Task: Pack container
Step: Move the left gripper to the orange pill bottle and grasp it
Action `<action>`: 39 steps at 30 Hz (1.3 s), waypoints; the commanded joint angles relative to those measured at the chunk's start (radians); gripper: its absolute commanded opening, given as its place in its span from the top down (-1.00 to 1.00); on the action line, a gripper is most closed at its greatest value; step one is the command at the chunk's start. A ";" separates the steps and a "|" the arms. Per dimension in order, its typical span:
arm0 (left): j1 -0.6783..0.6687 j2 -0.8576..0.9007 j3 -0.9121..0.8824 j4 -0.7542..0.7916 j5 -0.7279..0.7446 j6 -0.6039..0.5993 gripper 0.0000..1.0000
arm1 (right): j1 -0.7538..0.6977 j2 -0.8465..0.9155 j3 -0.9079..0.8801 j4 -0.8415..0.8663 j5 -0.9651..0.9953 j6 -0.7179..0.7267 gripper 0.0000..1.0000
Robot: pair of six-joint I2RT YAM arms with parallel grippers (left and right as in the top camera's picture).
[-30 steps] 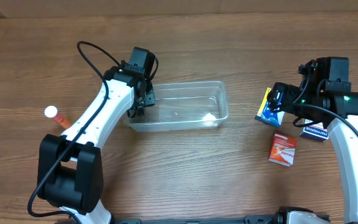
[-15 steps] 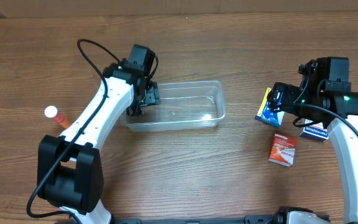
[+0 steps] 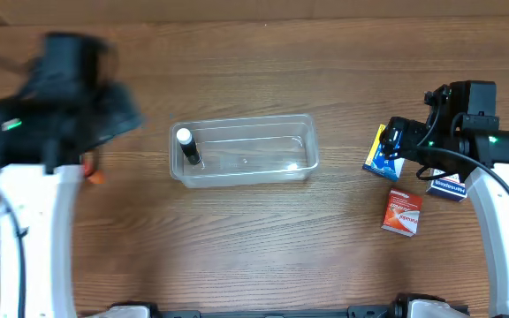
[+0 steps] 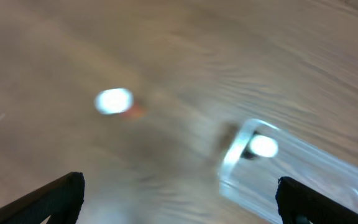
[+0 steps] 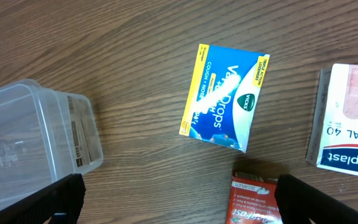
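The clear plastic container (image 3: 254, 152) lies at the table's middle. A small dark bottle with a white cap (image 3: 185, 141) stands in its left end. My left arm (image 3: 56, 106) is a blur at the far left, well away from the tub. In the blurred left wrist view the left gripper (image 4: 179, 208) is open and empty, with the container's corner (image 4: 238, 155) ahead to the right. My right gripper (image 5: 188, 205) is open and empty above bare wood, just short of a blue and yellow box (image 5: 225, 96), with the container's end (image 5: 30, 143) at the left.
An orange bottle with a white cap (image 4: 114, 101) stands left of the tub, mostly hidden under the left arm from overhead. A red box (image 3: 403, 212) and a white and blue plaster box (image 3: 449, 187) lie by the blue and yellow box (image 3: 378, 152) at the right.
The left gripper opened and let go of the small bottle in the tub's left end, then swung away to the left. The tub shifted slightly left. The right arm stayed still.
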 commanded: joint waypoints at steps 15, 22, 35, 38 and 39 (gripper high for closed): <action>0.395 0.286 -0.416 0.357 0.170 0.162 -1.00 | -0.002 0.000 0.030 0.003 -0.006 0.001 -1.00; 0.396 0.364 -0.416 0.401 0.177 0.162 -0.85 | -0.002 0.000 0.030 0.003 -0.006 0.001 -1.00; 0.396 0.365 -0.416 0.383 0.177 0.161 0.66 | -0.002 0.000 0.030 0.000 -0.006 0.001 -1.00; 0.395 0.362 -0.415 0.370 0.185 0.161 0.84 | -0.002 0.000 0.030 0.000 -0.006 0.001 -1.00; 0.393 0.358 -0.409 0.357 0.195 0.161 0.88 | -0.002 0.000 0.030 0.000 -0.006 0.001 -1.00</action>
